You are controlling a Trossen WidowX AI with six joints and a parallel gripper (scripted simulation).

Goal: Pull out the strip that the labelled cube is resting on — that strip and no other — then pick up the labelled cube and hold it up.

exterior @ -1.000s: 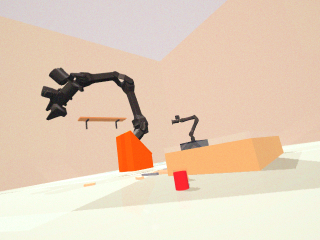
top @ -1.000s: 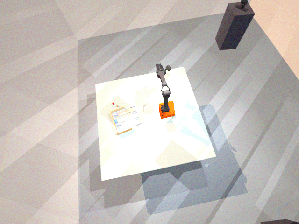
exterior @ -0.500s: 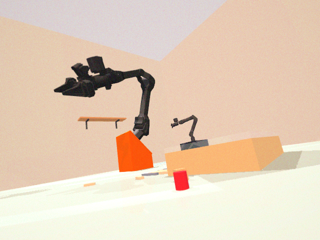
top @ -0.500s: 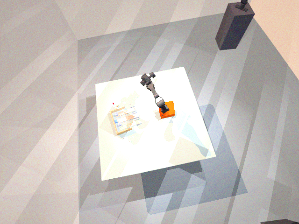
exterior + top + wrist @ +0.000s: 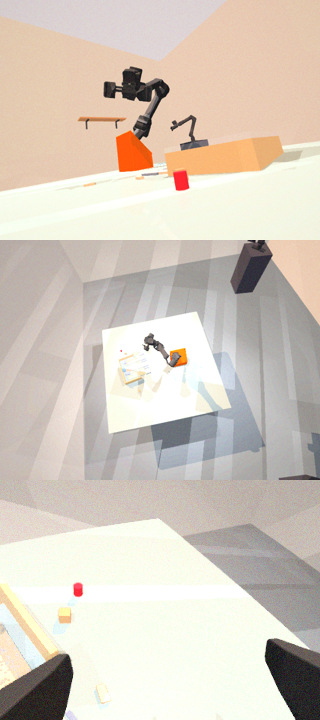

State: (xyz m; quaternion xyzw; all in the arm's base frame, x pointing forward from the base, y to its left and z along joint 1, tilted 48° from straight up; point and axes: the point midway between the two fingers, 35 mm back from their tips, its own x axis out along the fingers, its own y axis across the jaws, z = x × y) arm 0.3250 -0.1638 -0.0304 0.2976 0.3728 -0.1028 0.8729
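The low wooden tray (image 5: 133, 380) (image 5: 219, 160) (image 5: 31, 625) sits on the left of the table in the top view. A small blue cube (image 5: 124, 370) is in it, with paler purple shapes near it. I cannot read any label or tell which strip bears a cube. Several thin strips run out of the tray's open side; a purple-grey strip end (image 5: 149, 174) (image 5: 71, 715) shows low beside it. My gripper (image 5: 145, 341) (image 5: 119, 89) is open and empty, high above the table beyond the tray's open side. In the wrist view its fingers stand wide apart.
A red cylinder (image 5: 120, 350) (image 5: 181, 180) (image 5: 78, 589) and a small orange cube (image 5: 125, 353) (image 5: 65, 615) stand outside the tray. A tan block (image 5: 103, 693) lies near its corner. The orange arm base (image 5: 183, 360) (image 5: 129, 155) stands on the white table (image 5: 168, 405).
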